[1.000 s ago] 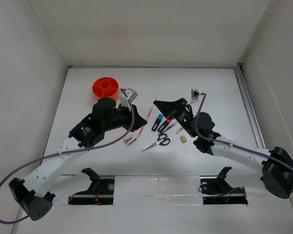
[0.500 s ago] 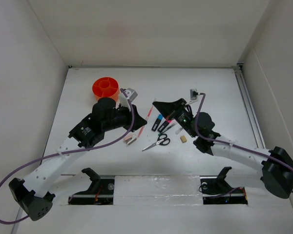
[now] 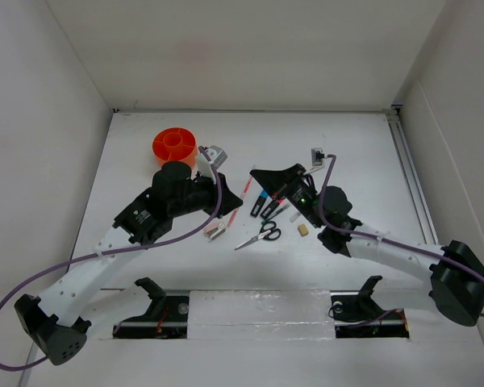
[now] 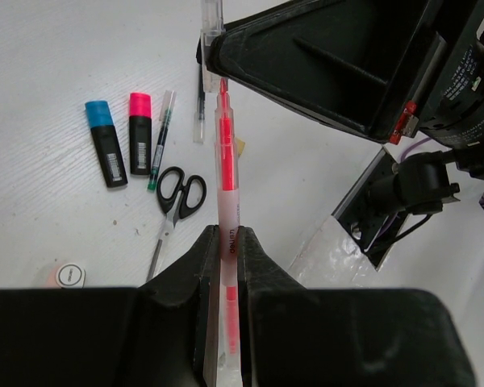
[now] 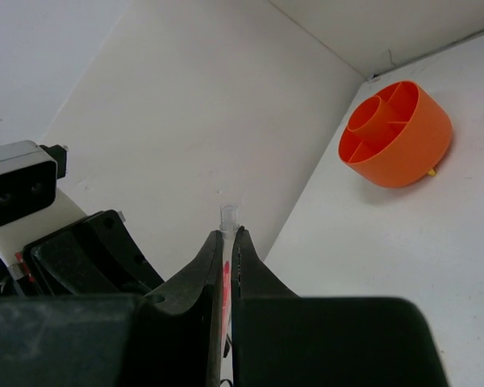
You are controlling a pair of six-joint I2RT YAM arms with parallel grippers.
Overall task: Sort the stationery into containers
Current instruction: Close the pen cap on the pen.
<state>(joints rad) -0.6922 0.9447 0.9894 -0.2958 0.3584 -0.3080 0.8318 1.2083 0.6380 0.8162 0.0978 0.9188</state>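
Note:
The thin red pen is clamped between the fingers of my left gripper, which is shut on it. My right gripper is shut on the same pen's far end, whose clear tip sticks out past its fingertips. From above, both grippers meet over the table's middle with the pen between them. On the table below lie the blue-capped highlighter, pink-capped highlighter, slim pen, scissors, eraser and stapler. The orange tub stands at the back left.
White walls close in the table at the back and both sides. Two black arm mounts sit at the near edge. The purple cable loops beside the left wrist.
My right gripper has edged slightly left. The left arm and the items on the table have not moved.

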